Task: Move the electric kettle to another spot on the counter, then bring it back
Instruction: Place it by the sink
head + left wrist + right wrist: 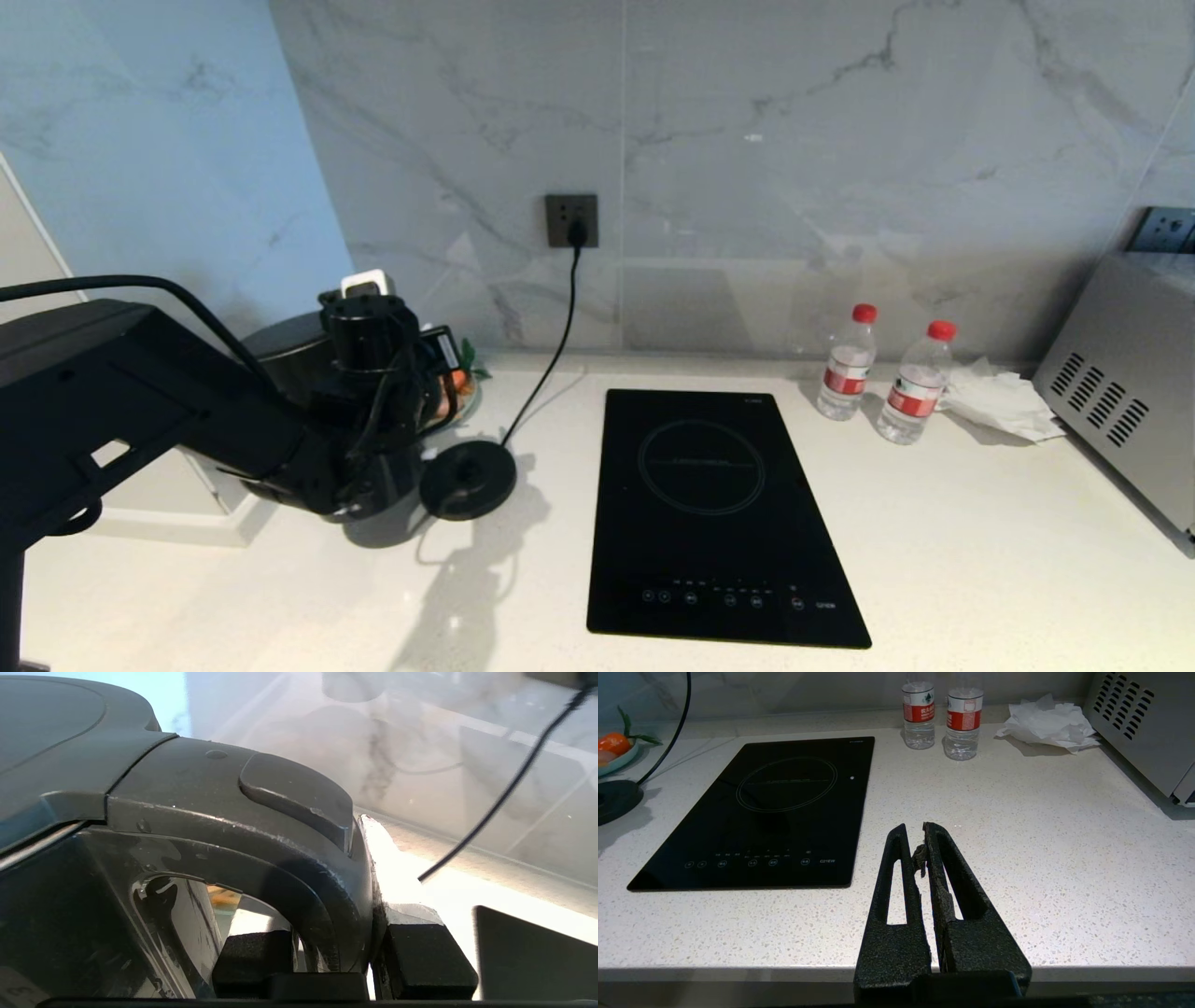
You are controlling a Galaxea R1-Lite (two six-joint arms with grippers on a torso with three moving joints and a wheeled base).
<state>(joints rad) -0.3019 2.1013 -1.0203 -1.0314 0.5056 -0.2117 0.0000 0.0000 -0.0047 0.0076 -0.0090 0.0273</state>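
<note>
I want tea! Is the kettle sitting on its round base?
No. The round base lies bare; the electric kettle is beside it, handle in the left pincer.

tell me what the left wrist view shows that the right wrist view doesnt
Only the left wrist view: the left gripper shut on the electric kettle by its looped handle, lid in sight. Only the right wrist view: the right gripper shut and empty over the counter, two water bottles, crumpled tissue. Both: the black power cord and the hob.
</note>
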